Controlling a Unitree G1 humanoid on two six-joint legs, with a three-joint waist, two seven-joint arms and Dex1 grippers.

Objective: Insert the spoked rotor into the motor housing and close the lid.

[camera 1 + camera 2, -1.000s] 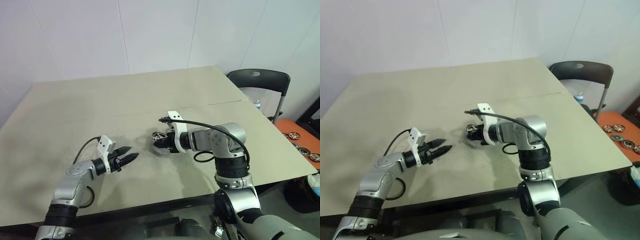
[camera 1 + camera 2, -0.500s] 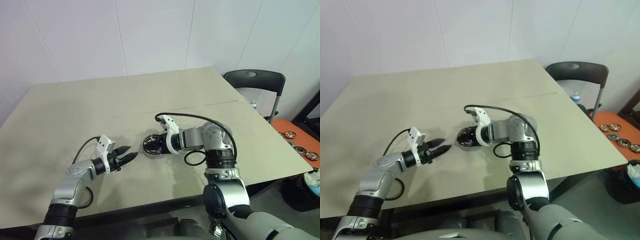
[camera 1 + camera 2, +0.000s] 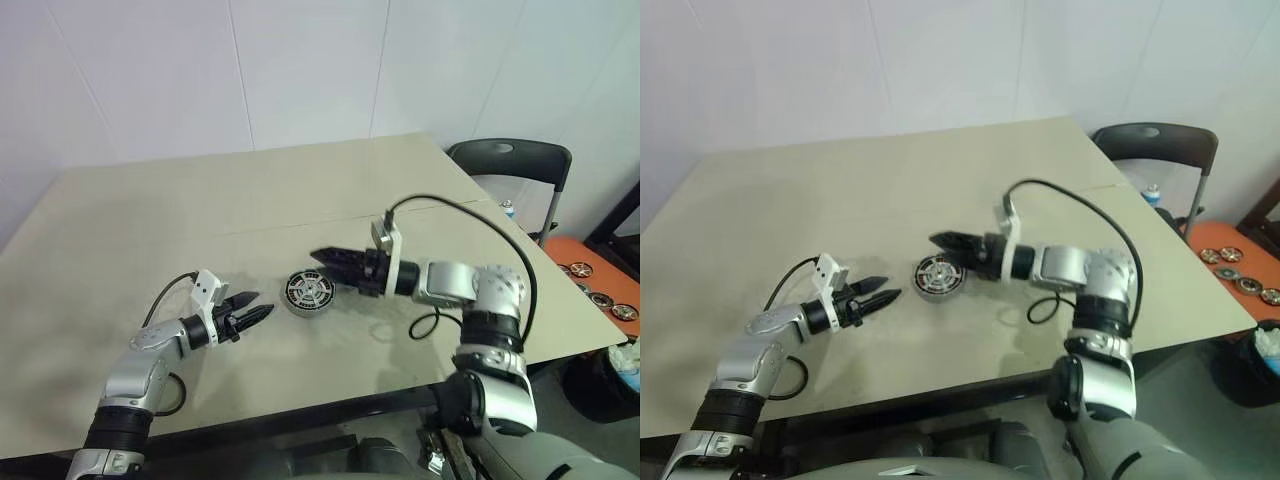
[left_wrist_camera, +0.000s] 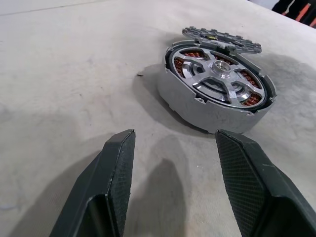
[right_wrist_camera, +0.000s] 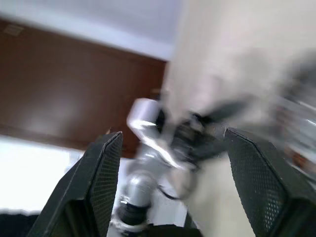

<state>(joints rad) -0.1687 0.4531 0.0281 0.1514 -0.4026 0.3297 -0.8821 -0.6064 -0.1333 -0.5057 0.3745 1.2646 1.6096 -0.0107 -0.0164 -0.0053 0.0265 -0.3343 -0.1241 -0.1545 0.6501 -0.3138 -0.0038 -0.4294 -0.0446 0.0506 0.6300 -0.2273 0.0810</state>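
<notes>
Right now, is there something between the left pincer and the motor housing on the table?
No, nothing visible. The left pincer is open and points at the motor housing, with only bare table between them. The lid lies behind the housing, not in the way.

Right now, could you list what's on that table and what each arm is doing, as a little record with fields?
housing: round housing on the table, between the two arms
rotor: silver spoked rotor sits inside the housing
lid: notched lid lies at the housing's far edge, not closed
left end effector: open, empty, pointing at the housing
right end effector: open, empty, just above the housing
</notes>
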